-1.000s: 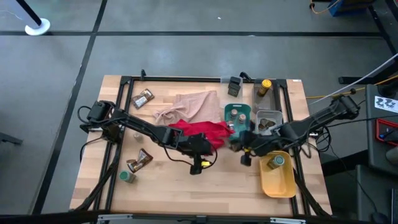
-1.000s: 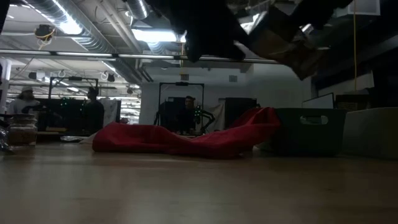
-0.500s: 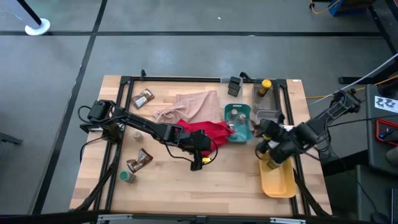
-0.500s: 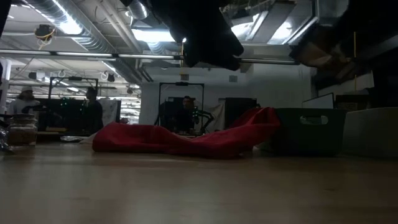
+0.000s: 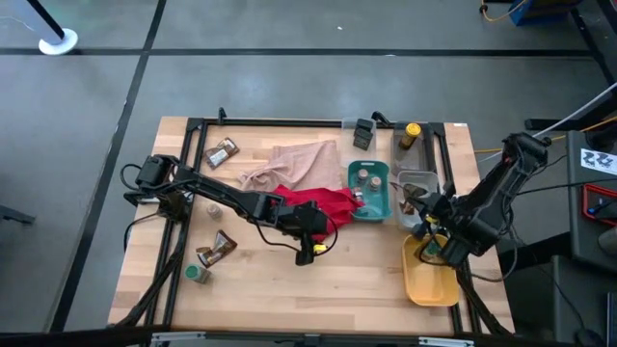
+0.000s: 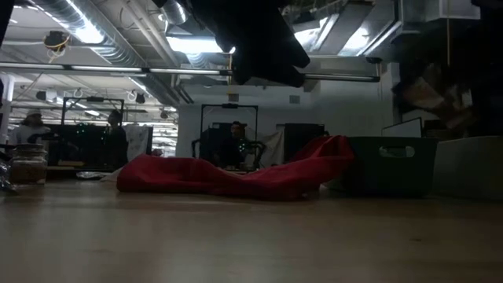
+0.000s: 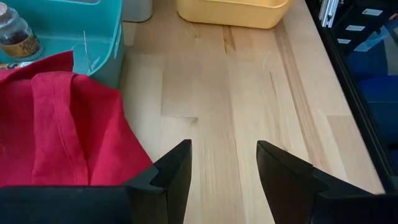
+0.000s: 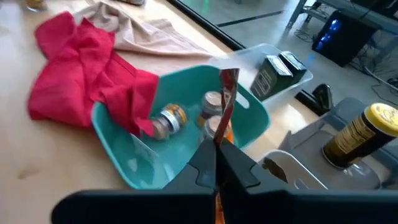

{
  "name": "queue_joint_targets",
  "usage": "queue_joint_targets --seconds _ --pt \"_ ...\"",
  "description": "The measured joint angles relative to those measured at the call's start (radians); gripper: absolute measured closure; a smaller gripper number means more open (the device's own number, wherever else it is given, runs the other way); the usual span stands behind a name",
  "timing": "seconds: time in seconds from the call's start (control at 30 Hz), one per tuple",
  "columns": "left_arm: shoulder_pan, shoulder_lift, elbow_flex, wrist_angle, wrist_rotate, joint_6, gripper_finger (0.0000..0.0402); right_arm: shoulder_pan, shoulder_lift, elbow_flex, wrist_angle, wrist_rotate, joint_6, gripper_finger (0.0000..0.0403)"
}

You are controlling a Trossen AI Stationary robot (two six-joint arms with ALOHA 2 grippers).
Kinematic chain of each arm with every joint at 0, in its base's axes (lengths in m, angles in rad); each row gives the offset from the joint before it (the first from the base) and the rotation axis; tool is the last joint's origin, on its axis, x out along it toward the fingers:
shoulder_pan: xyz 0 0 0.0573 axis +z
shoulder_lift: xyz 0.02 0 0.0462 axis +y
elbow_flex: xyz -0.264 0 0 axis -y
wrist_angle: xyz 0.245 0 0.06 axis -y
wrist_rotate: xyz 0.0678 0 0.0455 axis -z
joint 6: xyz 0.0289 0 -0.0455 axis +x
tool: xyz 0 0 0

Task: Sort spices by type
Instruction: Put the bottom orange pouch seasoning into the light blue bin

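Note:
My right gripper (image 5: 424, 231) hangs over the trays at the table's right and is shut on a brown-orange sachet (image 8: 227, 93). Beyond it the teal tray (image 8: 124, 155) holds small jars (image 8: 173, 117). A yellow-capped bottle (image 8: 364, 134) stands farther back. My left gripper (image 7: 224, 149) is open above bare wood, just right of the red cloth (image 7: 56, 130). More sachets (image 5: 224, 152) (image 5: 220, 248) and a green-lidded jar (image 5: 198, 274) lie on the table's left side. My right gripper pinches one end of the sachet (image 8: 220, 132) between its two fingers. The sachet shows edge-on and sticks out past the fingertips, its free end (image 8: 229, 79) in the air. It is lifted clear of the trays and the table.
A beige cloth (image 5: 294, 162) lies behind the red cloth (image 5: 313, 202). A yellow tray (image 5: 431, 280) sits at the near right, and a clear tray (image 5: 416, 185) with brown sachets is behind it. Dark packets lie in another clear tray (image 8: 280, 68). People stand beyond the table (image 6: 236, 141).
My right gripper, still shut on the sachet, has swung from beside the red cloth toward the table's right edge and now hangs over the trays. It has turned as it went. The left arm has kept still.

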Motion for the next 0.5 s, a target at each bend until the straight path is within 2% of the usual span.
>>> queue_joint_targets --seconds 0.27,0.5 --pt "0.000 0.000 0.000 0.001 -0.002 -0.025 0.0238 0.011 0.005 -0.081 -0.005 -0.011 0.040 0.0401" --pt "-0.001 0.000 0.000 0.004 -0.002 -0.063 0.0238 0.011 0.008 -0.160 0.051 -0.069 0.043 0.0400"
